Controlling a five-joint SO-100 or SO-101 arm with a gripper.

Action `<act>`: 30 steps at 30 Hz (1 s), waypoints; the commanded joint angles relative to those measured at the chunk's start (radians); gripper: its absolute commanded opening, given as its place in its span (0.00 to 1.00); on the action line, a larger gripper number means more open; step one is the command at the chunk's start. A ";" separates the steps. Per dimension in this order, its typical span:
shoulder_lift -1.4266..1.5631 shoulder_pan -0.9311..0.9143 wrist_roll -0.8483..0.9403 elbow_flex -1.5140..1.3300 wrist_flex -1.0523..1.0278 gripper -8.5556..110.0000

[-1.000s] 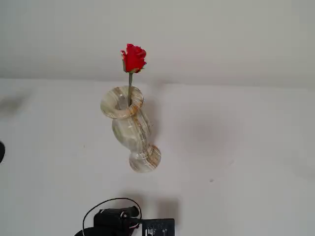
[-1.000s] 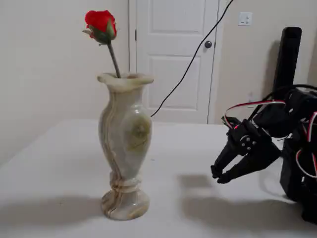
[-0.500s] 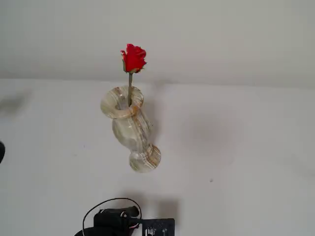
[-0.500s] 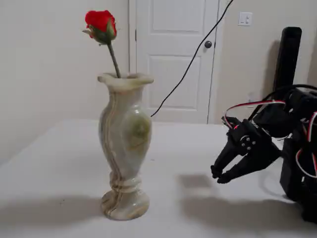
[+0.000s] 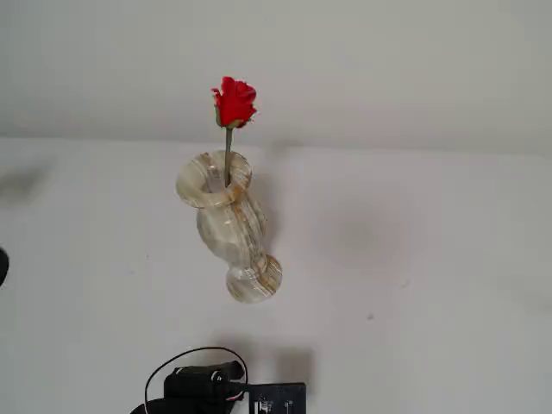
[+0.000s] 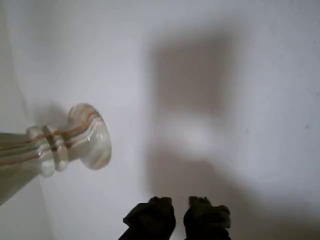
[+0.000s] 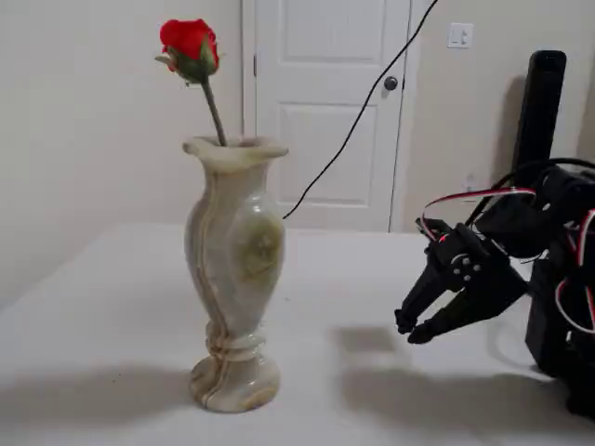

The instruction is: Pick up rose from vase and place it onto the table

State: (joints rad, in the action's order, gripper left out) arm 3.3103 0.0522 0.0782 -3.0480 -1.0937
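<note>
A plain white worktop (image 7: 112,307) is seen carrying the marbled vase (image 7: 232,279), which is stood upright on its round foot. To the right of the vase, the arm's dark base (image 7: 562,334) is set on the same surface.

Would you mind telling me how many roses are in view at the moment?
1. The rose stands in the vase, its red bloom above the rim and its stem down the neck; nothing shows whether another is hidden inside the vase.
</note>
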 commanded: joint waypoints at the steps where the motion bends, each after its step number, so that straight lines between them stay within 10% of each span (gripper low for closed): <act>1: 0.014 0.064 0.072 0.003 0.017 0.11; 9: 0.015 0.236 0.784 0.017 0.025 0.10; 18: -0.046 0.176 1.103 0.436 0.084 0.18; 30: -0.890 0.101 1.163 1.244 0.337 0.24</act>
State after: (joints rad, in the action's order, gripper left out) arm 2.6814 0.1580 1.2287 -2.1215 -0.8161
